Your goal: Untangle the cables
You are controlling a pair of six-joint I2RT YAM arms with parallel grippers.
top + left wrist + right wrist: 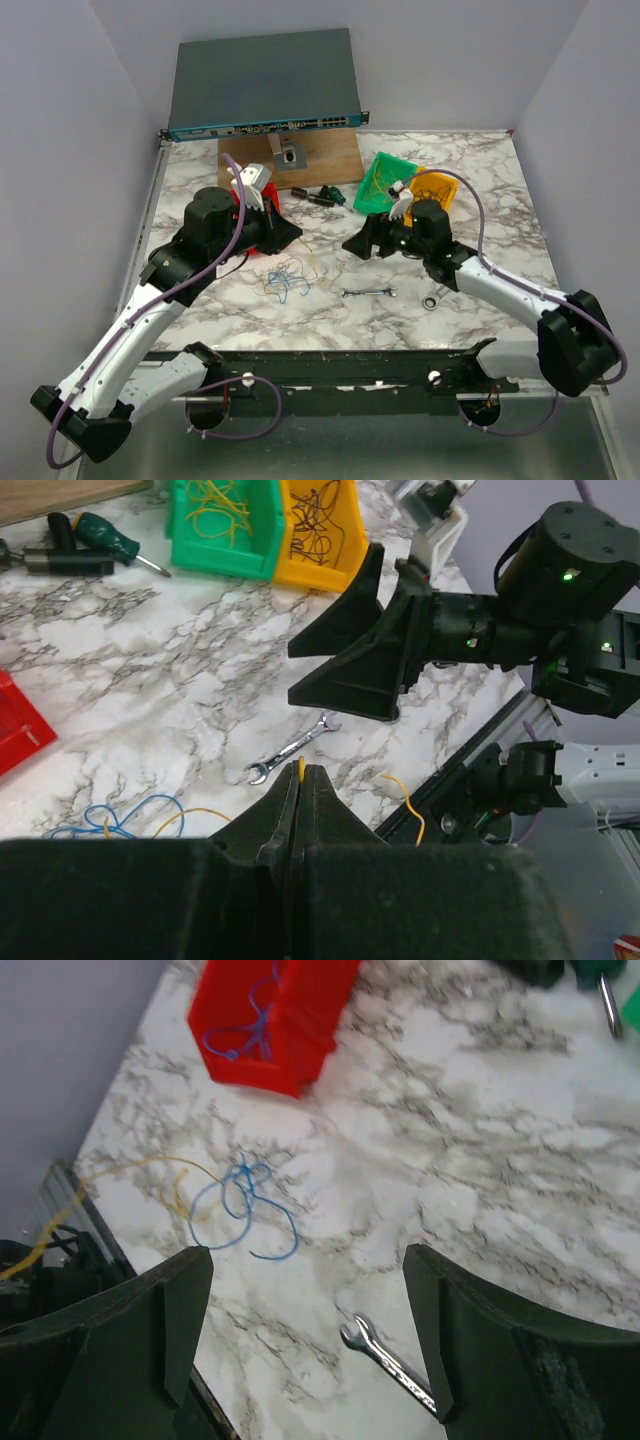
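The cables (285, 278) lie as a small loose tangle of blue and yellow-orange strands on the marble between the arms. My left gripper (296, 236) hovers above and behind them. In the left wrist view this gripper (300, 772) is shut on a thin yellow cable whose tip pokes out between its fingertips. Another yellow strand (406, 802) curls off to the right, and blue loops (120, 815) lie at the lower left. My right gripper (310, 1295) is open and holds nothing. It sits above bare marble with the blue cable (245, 1205) ahead on the left.
A silver wrench (368, 293) lies to the right of the cables, with a small metal ring (432, 300) to its right. A red bin (255, 205), a green bin (385, 183) and a yellow bin (437, 188) stand behind. Screwdrivers (325, 196), a wooden board (290, 155) and a network switch (262, 85) are further back.
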